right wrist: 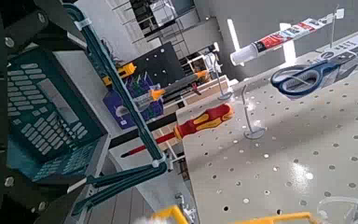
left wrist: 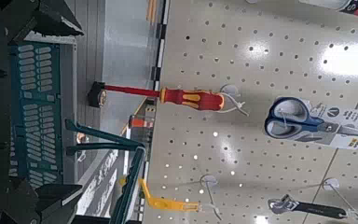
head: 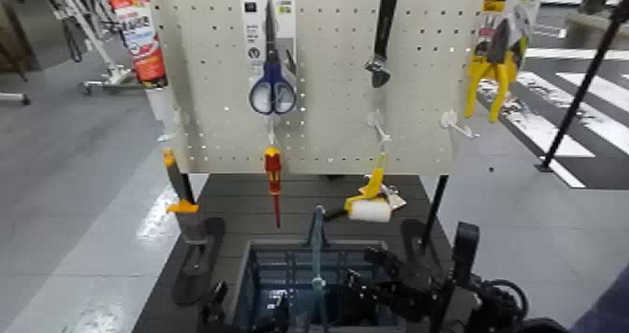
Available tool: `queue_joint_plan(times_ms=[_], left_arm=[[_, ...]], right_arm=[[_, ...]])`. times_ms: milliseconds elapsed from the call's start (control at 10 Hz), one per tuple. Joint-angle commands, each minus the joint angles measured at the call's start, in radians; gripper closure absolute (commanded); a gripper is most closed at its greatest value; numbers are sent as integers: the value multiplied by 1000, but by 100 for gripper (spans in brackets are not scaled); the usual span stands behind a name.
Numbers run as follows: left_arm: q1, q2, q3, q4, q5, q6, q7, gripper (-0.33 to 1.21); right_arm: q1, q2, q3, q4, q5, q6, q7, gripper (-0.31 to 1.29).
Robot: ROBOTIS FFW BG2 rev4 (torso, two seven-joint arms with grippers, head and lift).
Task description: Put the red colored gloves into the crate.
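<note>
The red gloves are not in view in any frame. The blue-grey slatted crate (head: pixel 245 262) with its upright centre handle (head: pixel 316 243) stands at the table's near edge, below the pegboard. My right gripper (head: pixel 393 281) hovers over the crate's right half; in the right wrist view (right wrist: pixel 65 103) its dark fingers (right wrist: pixel 33 23) stand wide apart and empty, with the crate (right wrist: pixel 37 84) between them. My left gripper (head: pixel 215 313) is low at the crate's left corner; in the left wrist view (left wrist: pixel 75 110) it is open and empty over the crate (left wrist: pixel 37 84).
A pegboard (head: pixel 328 75) behind the crate holds blue scissors (head: pixel 271 84), a wrench (head: pixel 382 33), yellow pliers (head: pixel 491 70), a red-and-yellow screwdriver (head: pixel 273 178) and a paint roller (head: pixel 370 206). A caulk tube (head: pixel 140 33) hangs at the left. Black stand feet (head: pixel 198 257) flank the crate.
</note>
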Motion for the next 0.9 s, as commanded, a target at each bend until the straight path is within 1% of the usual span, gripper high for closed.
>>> queue_joint_plan(times_ms=[100,300,400,500,600,700,900], left_arm=[[0,-86,0,0,0,0,0,11],[0,-86,0,0,0,0,0,11],[0,-86,0,0,0,0,2,11],[0,-84,2,0,0,0,0,11],[0,-84,2,-2,0,0,0,11],[2,-84,2,-2,0,0,0,11],[5,-84,5,-3,0,0,0,11]], right_arm=[[11,0,-12,-20,16,-14,-14,1],[38,0,-40,-49,42,-30,-43,1],[63,-2,-67,-86,102,-45,-77,1],[92,-5,-84,-110,134,-65,-112,1],[130,-3,-101,-132,142,-109,-153,1],[195,0,-133,-187,208,-165,-238,2],[340,23,-176,-274,289,-275,-440,2]])
